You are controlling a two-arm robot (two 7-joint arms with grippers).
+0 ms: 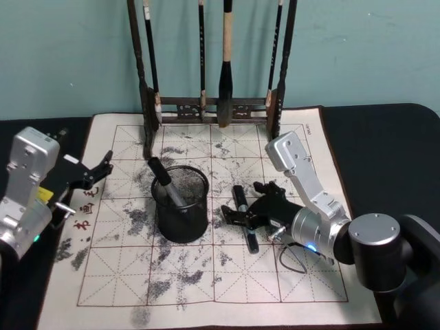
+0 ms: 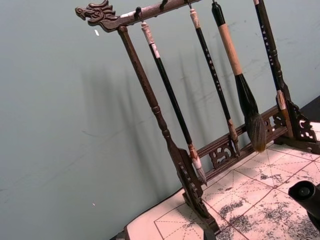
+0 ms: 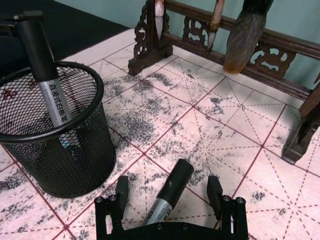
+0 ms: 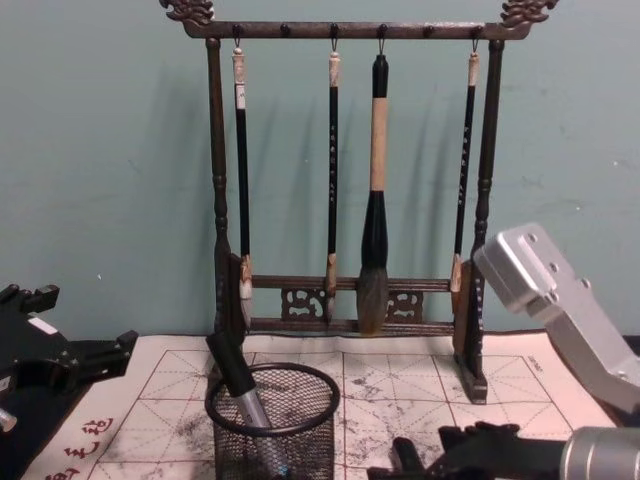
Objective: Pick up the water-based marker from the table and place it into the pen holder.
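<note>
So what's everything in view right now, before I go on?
table mat: one, whitish with red grid and grey smudges, on the dark table.
pen holder: one, black mesh, centre of the mat.
marker in the holder: one, black cap and grey barrel, leaning left.
marker on the mat: one, black and grey, lying right of the holder.
brush rack: one, dark wood, back edge of the mat.
brushes: four, dark, one with a tan handle, hanging from the rack.
left gripper: one, black, open, at the mat's left edge.
right gripper: one, black, open, straddling the lying marker.
</note>
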